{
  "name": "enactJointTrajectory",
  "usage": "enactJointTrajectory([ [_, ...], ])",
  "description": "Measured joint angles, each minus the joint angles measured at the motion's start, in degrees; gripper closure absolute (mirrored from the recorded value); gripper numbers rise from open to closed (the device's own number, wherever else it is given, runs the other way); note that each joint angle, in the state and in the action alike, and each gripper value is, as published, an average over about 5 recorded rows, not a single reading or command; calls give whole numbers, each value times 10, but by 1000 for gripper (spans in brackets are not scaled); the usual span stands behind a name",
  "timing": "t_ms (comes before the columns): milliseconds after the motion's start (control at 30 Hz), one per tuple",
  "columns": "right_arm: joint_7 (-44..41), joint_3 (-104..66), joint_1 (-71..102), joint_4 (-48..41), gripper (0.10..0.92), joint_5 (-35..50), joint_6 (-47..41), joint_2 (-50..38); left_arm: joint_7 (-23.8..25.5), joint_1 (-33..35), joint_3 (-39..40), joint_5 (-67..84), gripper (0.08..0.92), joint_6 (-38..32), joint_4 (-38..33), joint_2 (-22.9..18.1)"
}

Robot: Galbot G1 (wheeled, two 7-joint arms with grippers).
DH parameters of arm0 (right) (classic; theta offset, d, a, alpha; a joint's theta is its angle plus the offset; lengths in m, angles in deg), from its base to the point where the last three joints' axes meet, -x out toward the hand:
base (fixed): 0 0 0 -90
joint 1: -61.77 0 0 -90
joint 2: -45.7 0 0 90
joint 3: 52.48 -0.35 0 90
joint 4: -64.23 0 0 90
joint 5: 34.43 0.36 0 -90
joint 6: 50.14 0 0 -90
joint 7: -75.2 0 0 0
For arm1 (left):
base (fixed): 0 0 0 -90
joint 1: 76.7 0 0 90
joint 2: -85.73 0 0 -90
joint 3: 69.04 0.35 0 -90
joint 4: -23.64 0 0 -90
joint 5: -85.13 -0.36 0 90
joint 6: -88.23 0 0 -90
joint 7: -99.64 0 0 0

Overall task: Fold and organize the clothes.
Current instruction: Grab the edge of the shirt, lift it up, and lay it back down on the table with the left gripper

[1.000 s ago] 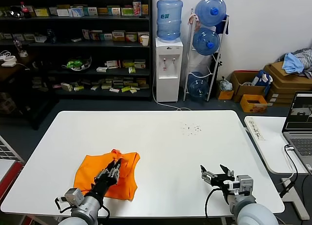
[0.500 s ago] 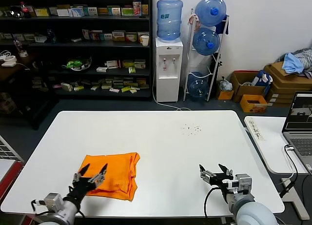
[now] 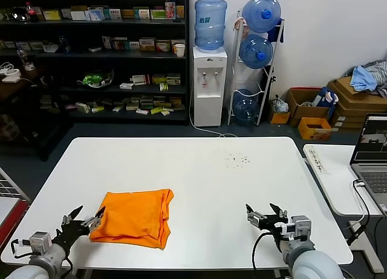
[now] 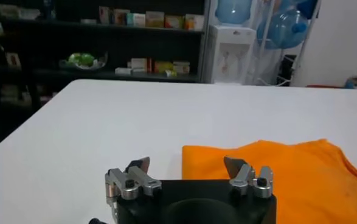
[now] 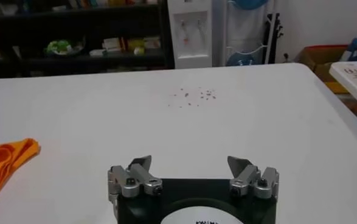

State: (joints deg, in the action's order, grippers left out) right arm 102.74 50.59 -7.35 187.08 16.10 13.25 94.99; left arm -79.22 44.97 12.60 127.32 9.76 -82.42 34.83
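Note:
The orange T-shirt (image 3: 133, 217) lies folded into a flat rectangle on the white table (image 3: 199, 176), near the front left. No lettering or label shows on the shirt. My left gripper (image 3: 84, 216) is open and empty, low at the table's front left, just left of the shirt's near corner. In the left wrist view the gripper (image 4: 187, 164) sits just short of the shirt (image 4: 287, 173), apart from it. My right gripper (image 3: 263, 215) is open and empty at the front right, far from the shirt. In the right wrist view the gripper (image 5: 190, 162) faces bare table, with a shirt edge (image 5: 5, 159) far off.
A laptop (image 3: 370, 152) stands on a side table (image 3: 329, 170) to the right. Small dark specks (image 3: 237, 160) lie on the table's far right part. Shelves (image 3: 91, 55), a water dispenser (image 3: 209, 79) and cardboard boxes (image 3: 357, 103) stand beyond the table.
My left gripper let go of the shirt and drew back toward the front left, off the cloth. The shirt's raised fold has dropped flat. The right gripper has barely moved.

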Motion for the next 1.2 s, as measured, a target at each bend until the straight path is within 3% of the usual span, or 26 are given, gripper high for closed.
enactJointTrajectory([
  [300,1,1,-1,1,203,0,0,2,2,-25,17,46,177,28,31,27],
  [700,2,-4,4,3,203,0,0,1,3,-52,46,59,193,40,49,30],
  [1200,2,-5,6,4,203,1,0,1,1,-60,64,48,605,40,55,20],
])
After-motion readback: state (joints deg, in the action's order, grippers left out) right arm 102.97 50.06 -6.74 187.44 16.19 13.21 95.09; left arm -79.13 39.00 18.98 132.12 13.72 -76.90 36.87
